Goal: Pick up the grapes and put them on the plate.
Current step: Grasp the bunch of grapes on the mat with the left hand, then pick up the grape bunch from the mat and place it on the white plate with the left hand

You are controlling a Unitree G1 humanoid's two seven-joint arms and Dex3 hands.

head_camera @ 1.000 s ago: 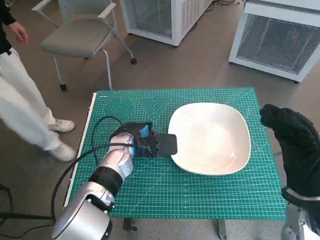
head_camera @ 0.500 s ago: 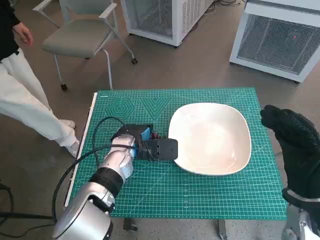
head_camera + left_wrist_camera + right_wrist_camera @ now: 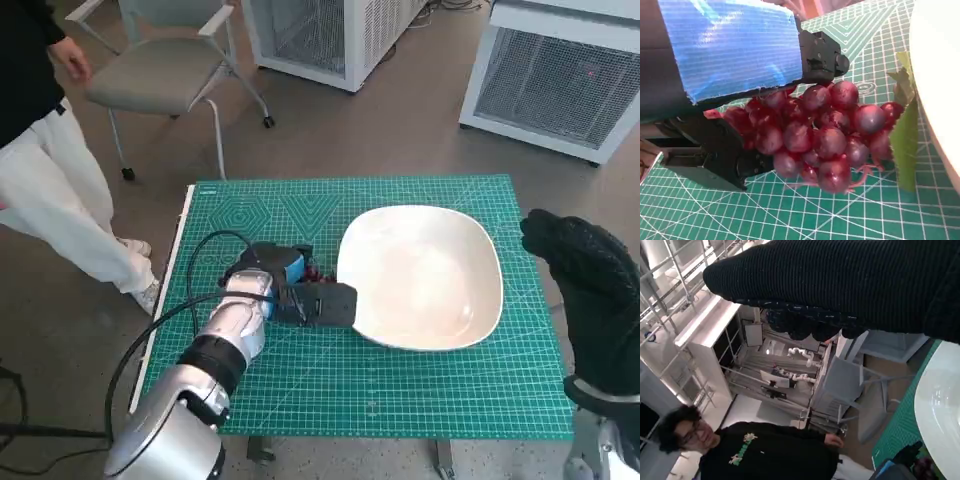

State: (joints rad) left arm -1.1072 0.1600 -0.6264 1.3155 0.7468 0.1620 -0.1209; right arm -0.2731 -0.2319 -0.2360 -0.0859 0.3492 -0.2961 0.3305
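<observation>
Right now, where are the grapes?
In the left wrist view the grapes sit in the left hand, over the green mat just beside the plate rim. The head view hides most of them under that hand.

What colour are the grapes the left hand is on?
Dark red grapes, with a green leaf; clearest in the left wrist view.

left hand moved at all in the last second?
Yes, slightly. In the head view the left hand with the grapes has crept toward the near edge of the table; its dark fingers overlap the plate's left rim about as much as before.
</observation>
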